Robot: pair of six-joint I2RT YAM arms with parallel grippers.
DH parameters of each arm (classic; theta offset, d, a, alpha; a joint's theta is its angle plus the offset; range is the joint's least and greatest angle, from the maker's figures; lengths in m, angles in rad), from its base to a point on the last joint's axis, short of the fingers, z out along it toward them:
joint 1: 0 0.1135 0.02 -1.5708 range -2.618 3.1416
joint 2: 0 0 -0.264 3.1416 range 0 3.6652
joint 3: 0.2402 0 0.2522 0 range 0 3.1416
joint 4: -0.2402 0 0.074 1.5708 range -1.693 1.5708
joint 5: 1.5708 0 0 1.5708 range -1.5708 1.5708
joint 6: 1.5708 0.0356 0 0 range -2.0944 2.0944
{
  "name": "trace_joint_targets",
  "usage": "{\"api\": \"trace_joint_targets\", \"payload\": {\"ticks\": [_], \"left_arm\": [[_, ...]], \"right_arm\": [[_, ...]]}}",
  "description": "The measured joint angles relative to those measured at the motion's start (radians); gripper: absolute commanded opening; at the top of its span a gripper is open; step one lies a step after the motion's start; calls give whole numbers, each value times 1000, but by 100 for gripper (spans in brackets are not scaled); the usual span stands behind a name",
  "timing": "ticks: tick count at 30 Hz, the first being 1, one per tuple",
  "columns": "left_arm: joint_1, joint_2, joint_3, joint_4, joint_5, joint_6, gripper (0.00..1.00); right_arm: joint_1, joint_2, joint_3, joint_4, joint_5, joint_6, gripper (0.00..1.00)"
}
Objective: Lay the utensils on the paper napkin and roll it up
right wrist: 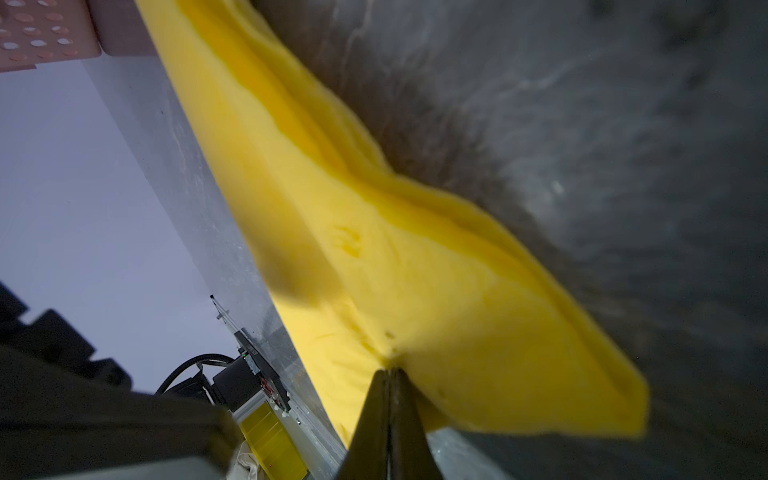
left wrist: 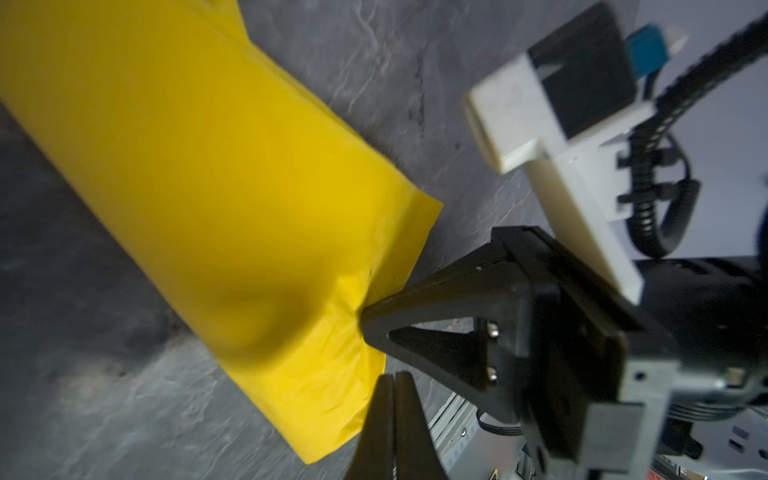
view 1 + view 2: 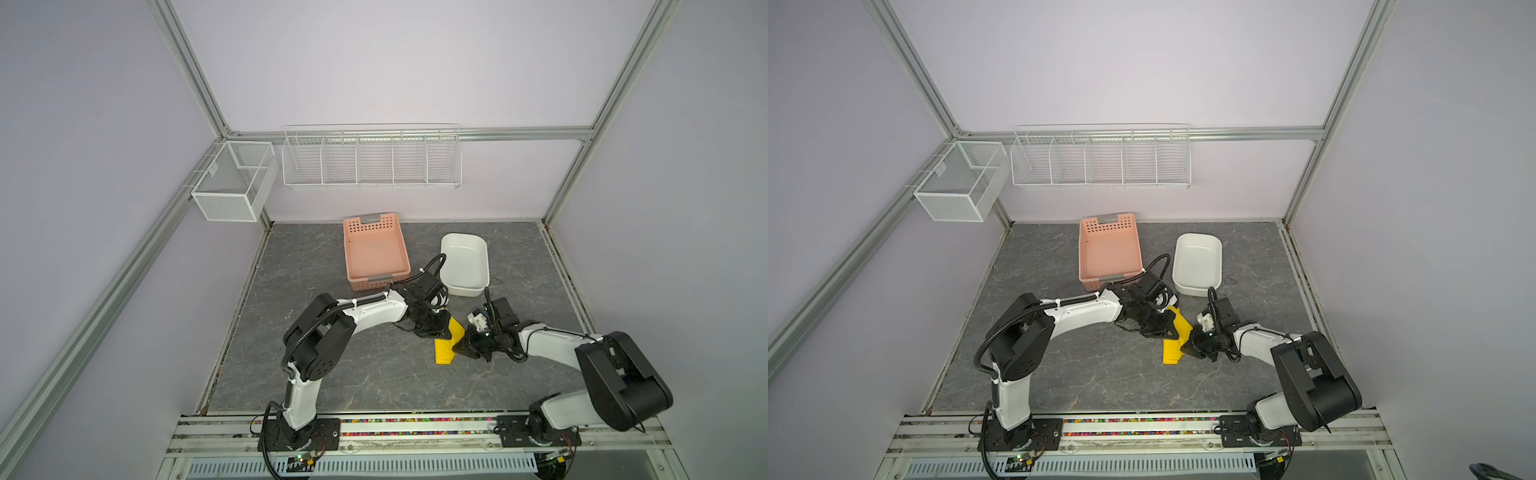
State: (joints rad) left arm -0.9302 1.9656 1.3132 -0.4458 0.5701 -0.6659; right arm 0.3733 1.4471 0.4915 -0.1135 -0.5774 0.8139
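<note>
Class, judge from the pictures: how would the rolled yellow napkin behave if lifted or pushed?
The paper napkin puckers where the right gripper pinches, so probably soft and easily torn. It looks flattened, so likely slides rather than rolls when pushed.

There are two robot arms, a left arm (image 3: 374, 311) and a right arm (image 3: 552, 343), and between them one rolled yellow paper napkin (image 3: 444, 351). On the table stand one pink perforated basket (image 3: 376, 224) and one white tub (image 3: 465, 288). On the walls hang one white mesh box (image 3: 226, 203) and one white wire rack (image 3: 372, 166) with five compartments.
</note>
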Motion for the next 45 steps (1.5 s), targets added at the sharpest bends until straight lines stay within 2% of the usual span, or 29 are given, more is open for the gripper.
{"api": "trace_joint_targets", "payload": {"ticks": [7,34,40,45], "left_arm": [[-12,53,-31,-3,21,2,0],[-31,48,-44,-16,37,32,0],[-31,49,-48,-11,37,35,0],[-31,49,-50,-7,37,35,0]], "right_arm": [[-1,3,0,5,-5,0,6],[0,2,2,2,-4,-3,6],[-1,0,46,-41,3,-2,7],[-10,41,148,-40,-3,-3,6]]}}
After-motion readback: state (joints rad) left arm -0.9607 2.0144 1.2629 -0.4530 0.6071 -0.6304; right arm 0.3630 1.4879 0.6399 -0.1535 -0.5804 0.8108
